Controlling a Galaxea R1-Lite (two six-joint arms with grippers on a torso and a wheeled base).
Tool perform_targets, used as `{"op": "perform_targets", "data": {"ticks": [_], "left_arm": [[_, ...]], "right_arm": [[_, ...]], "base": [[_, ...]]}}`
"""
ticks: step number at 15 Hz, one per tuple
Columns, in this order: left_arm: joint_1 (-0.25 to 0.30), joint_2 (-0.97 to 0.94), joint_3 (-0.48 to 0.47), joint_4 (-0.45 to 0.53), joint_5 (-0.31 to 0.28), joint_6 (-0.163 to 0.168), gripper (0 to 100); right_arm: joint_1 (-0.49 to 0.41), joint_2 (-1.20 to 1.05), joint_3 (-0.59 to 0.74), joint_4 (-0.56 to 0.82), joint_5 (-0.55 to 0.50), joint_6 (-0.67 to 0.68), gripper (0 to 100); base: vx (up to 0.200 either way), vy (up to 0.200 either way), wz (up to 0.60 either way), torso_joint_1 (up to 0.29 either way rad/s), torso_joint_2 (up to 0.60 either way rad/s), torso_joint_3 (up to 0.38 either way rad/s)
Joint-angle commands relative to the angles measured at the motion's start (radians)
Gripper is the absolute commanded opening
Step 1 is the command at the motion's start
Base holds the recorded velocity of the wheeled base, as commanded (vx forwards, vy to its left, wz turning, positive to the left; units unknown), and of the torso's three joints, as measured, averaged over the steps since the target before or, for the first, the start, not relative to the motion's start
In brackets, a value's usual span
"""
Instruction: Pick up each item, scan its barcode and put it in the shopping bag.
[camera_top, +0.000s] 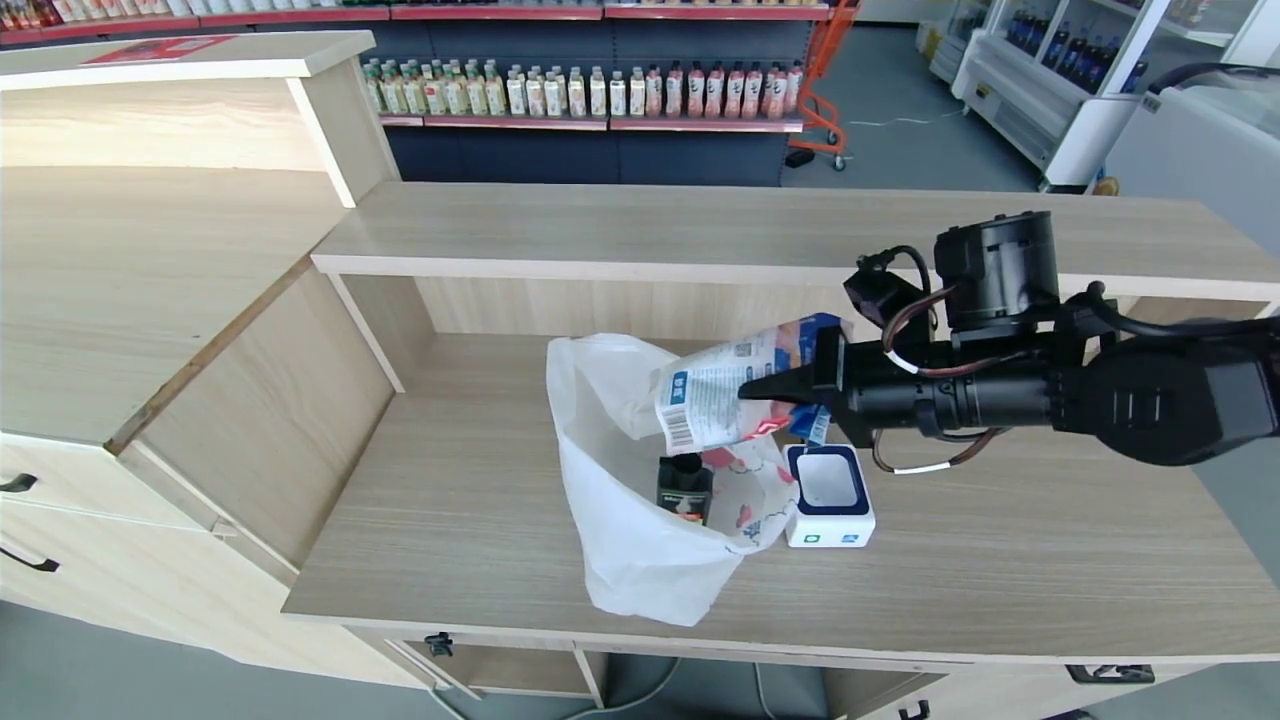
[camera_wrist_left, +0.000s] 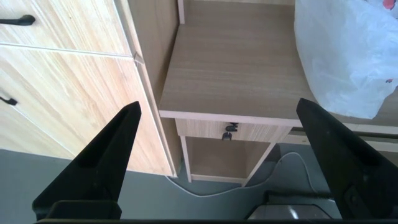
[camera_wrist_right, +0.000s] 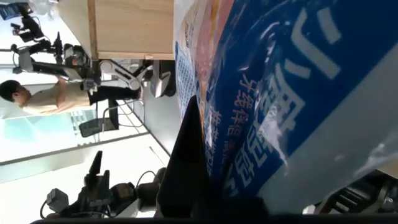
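shop checkout worktop (camera_top: 1000, 580), pale wood, drink shelves (camera_top: 600, 90) behind.
right pincer (camera_top: 762, 392) clamped on a white-and-blue dental floss packet (camera_top: 710, 395), barcode showing, held above the mouth of the white shopping bag (camera_top: 620, 540); dark bottle (camera_top: 684, 488) inside the bag; white scanner (camera_top: 828, 495) just beside the bag; left pincer (camera_wrist_left: 219, 106) wide apart, holding nothing, off the worktop's front edge.

Shop: drink shelves (camera_top: 590, 90), checkout counter (camera_top: 1000, 560)

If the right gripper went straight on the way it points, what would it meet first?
Probably the raised white side of the shopping bag, just past the packet it holds; depth is unclear.
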Motion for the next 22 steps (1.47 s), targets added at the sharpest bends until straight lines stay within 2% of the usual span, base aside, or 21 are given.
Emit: {"op": "perform_targets", "data": {"ticks": [1,3,9,12,14,19,20,22], "left_arm": [[0.000,0.000,0.000,0.000,0.000,0.000,100],[0.000,0.000,0.000,0.000,0.000,0.000,100],[0.000,0.000,0.000,0.000,0.000,0.000,100],[0.000,0.000,0.000,0.000,0.000,0.000,100],[0.000,0.000,0.000,0.000,0.000,0.000,100],[0.000,0.000,0.000,0.000,0.000,0.000,100],[0.000,0.000,0.000,0.000,0.000,0.000,100],[0.000,0.000,0.000,0.000,0.000,0.000,100]], "right_arm": [[0.020,0.062,-0.006,-0.031,0.000,0.022,0],[0.028,0.100,-0.011,-0.075,0.000,0.060,0],[0.068,0.206,-0.023,-0.190,-0.004,0.058,0],[0.066,0.232,-0.028,-0.200,-0.015,0.058,0],[0.064,0.243,-0.031,-0.200,-0.061,0.055,0],[0.061,0.264,-0.067,-0.200,-0.064,0.039,0],[0.063,0.269,-0.080,-0.200,-0.064,0.039,100],[0.066,0.269,-0.097,-0.203,-0.065,0.040,100]], "base": [[0.000,0.000,0.00,0.000,0.00,0.000],[0.000,0.000,0.00,0.000,0.00,0.000],[0.000,0.000,0.00,0.000,0.00,0.000],[0.000,0.000,0.00,0.000,0.00,0.000],[0.000,0.000,0.00,0.000,0.00,0.000],[0.000,0.000,0.00,0.000,0.00,0.000],[0.000,0.000,0.00,0.000,0.00,0.000],[0.000,0.000,0.00,0.000,0.00,0.000]]}}
